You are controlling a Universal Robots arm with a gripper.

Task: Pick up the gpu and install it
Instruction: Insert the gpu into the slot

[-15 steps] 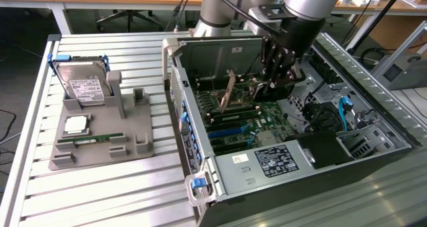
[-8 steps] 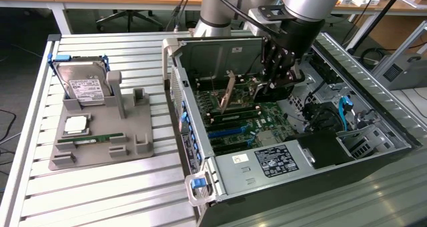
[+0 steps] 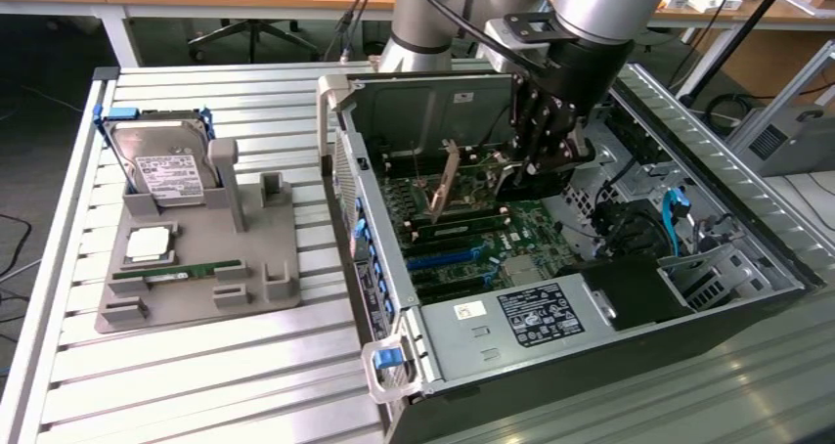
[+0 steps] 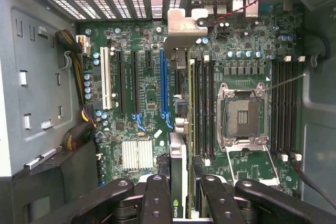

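My gripper (image 3: 535, 165) is down inside the open computer case (image 3: 391, 366), shut on the gpu (image 4: 178, 163). The gpu is a thin dark card held on edge over the green motherboard (image 4: 142, 129). Its silver bracket (image 4: 186, 24) points at the slotted rear wall of the case. In the exterior view the bracket (image 3: 448, 178) shows as a pale upright strip to the left of the gripper. The card runs along a black slot, between the blue slot (image 4: 164, 87) and the memory slots (image 4: 202, 103). Whether it sits in the slot I cannot tell. The black fingers (image 4: 157, 195) clamp both faces of the card.
A grey fixture (image 3: 196, 268) on the slatted table at the exterior view's left carries a hard drive (image 3: 163, 170), a square chip (image 3: 148, 244) and a green memory stick (image 3: 176, 270). Inside the case are the power supply (image 3: 522, 317), the empty CPU socket (image 4: 242, 114) and cable bundles (image 4: 79, 124).
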